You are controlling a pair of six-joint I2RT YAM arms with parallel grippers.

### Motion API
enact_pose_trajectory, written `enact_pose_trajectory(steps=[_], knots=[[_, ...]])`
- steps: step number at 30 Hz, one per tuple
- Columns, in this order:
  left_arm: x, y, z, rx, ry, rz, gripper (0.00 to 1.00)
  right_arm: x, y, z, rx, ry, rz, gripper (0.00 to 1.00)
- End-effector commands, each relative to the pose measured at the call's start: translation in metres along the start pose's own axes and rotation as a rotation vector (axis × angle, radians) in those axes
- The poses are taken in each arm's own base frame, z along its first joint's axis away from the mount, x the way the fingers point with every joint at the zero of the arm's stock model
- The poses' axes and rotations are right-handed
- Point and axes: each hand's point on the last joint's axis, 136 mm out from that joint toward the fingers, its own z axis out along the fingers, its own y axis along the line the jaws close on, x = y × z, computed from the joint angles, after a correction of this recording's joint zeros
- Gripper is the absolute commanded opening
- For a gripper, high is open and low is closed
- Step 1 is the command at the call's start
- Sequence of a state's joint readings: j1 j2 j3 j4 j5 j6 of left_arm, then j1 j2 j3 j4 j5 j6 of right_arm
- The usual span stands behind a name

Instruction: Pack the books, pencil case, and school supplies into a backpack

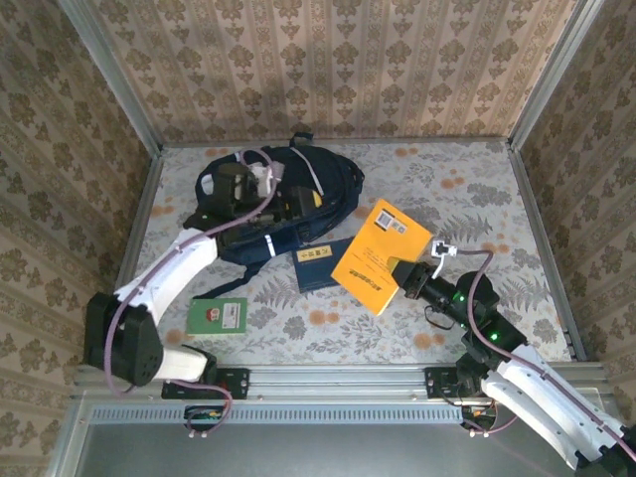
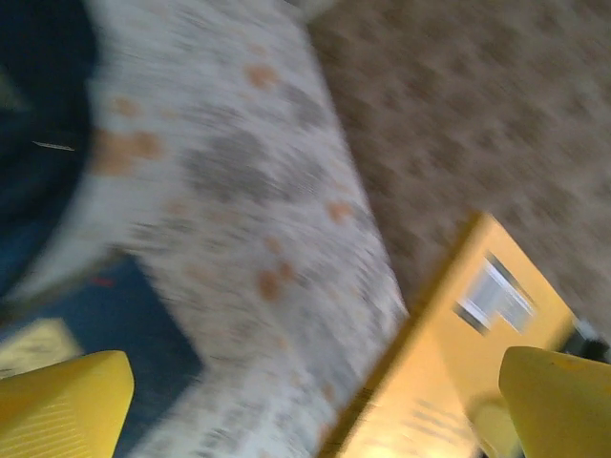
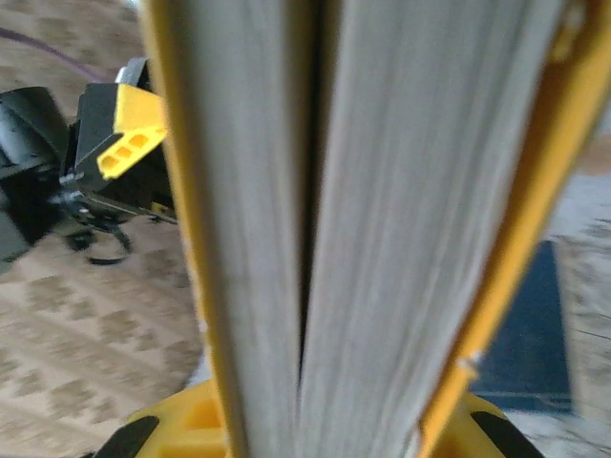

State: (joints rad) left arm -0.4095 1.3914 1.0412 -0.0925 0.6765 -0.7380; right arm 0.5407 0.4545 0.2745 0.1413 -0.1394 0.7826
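Observation:
The dark navy backpack [image 1: 273,204] lies at the back left of the table. My left gripper [image 1: 256,189] hovers over it, open and empty [image 2: 315,410], its yellow fingers [image 2: 67,405] far apart. The orange-yellow book [image 1: 383,256] is raised at one end, with my right gripper [image 1: 405,275] shut on its near edge. In the right wrist view the book's page edges [image 3: 382,191] stand between the jaws of the right gripper [image 3: 334,420]. A navy book [image 1: 318,264] lies flat beside it. A small green-and-white book [image 1: 217,316] lies near the left arm's base. The pencil case and school supplies are out of view.
Patterned walls close in the table on three sides, with metal posts [image 1: 109,70] at the back corners. A metal rail [image 1: 328,378] runs along the near edge. Bare patterned tablecloth [image 1: 467,189] lies at the back right.

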Motion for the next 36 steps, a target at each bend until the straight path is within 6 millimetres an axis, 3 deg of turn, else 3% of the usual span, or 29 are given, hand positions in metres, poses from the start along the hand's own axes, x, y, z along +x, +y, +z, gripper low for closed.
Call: enact_pose_trajectory(steps=[1, 6, 10, 15, 22, 27, 33, 36], knots=[[-0.020, 0.059, 0.002, -0.241, -0.048, -0.116, 1.00, -0.002, -0.032, -0.004, 0.167, -0.018, -0.048, 0.00], [-0.046, 0.076, 0.033, -0.291, 0.004, -0.134, 1.00, 0.005, -0.045, -0.001, 0.211, 0.009, -0.064, 0.00], [-0.078, 0.079, 0.048, -0.295, -0.027, -0.118, 0.84, 0.002, -0.048, 0.000, 0.227, 0.009, -0.098, 0.00], [-0.110, 0.095, 0.066, -0.308, -0.083, -0.156, 0.75, 0.001, -0.054, 0.001, 0.255, 0.001, -0.118, 0.00], [-0.141, 0.104, 0.111, -0.228, -0.074, -0.188, 0.66, 0.000, -0.068, 0.003, 0.282, -0.020, -0.101, 0.00], [-0.145, 0.112, 0.135, -0.216, -0.056, -0.210, 0.60, -0.001, -0.072, 0.002, 0.298, -0.024, -0.105, 0.00], [-0.132, 0.128, 0.160, -0.212, -0.024, -0.260, 0.53, -0.004, -0.078, 0.001, 0.311, -0.040, -0.095, 0.00], [-0.128, 0.126, 0.174, -0.199, -0.008, -0.259, 0.45, -0.004, -0.079, 0.001, 0.314, -0.043, -0.092, 0.00]])
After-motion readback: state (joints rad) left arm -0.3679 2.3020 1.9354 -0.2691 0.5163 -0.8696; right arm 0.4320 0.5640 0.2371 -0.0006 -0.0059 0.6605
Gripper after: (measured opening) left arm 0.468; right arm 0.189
